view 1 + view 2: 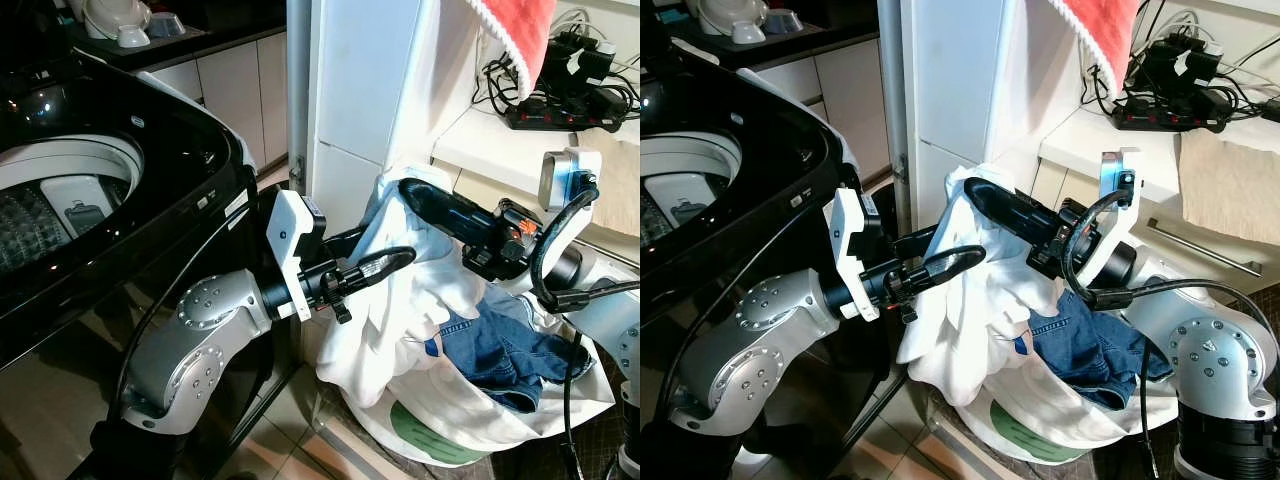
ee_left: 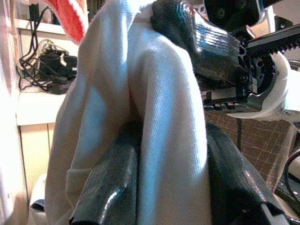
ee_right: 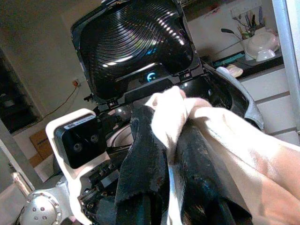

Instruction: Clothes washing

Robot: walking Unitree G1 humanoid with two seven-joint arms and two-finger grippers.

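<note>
Left arm: the silver elbow lies nearest the camera, and the left hand [image 1: 385, 262] is reached out over the laundry basket [image 1: 420, 432].
Left hand state: both black fingers are open on either side of a fold of the white garment [image 1: 970, 300], with cloth bunched between them.
Right hand [image 1: 985, 195]: the fingers are closed on the upper edge of the same garment, which is held above the basket.
Garment position: it hangs between the two hands, its lower part draped into the basket, which stands on the floor beside the washing machine [image 1: 90, 200].
Blue jeans [image 1: 505, 350]: left lying in the basket, partly under the white cloth.
Washing machine: lid raised, drum [image 1: 60, 200] open, to the robot's left.
Handling: the garment is judged light, soft and limp; it will sag and may trail, so gathered folds are better gripped than a single edge.
Red towel [image 1: 520, 35]: hung above the surface [image 1: 480, 140] that carries a power strip [image 1: 565, 115].
</note>
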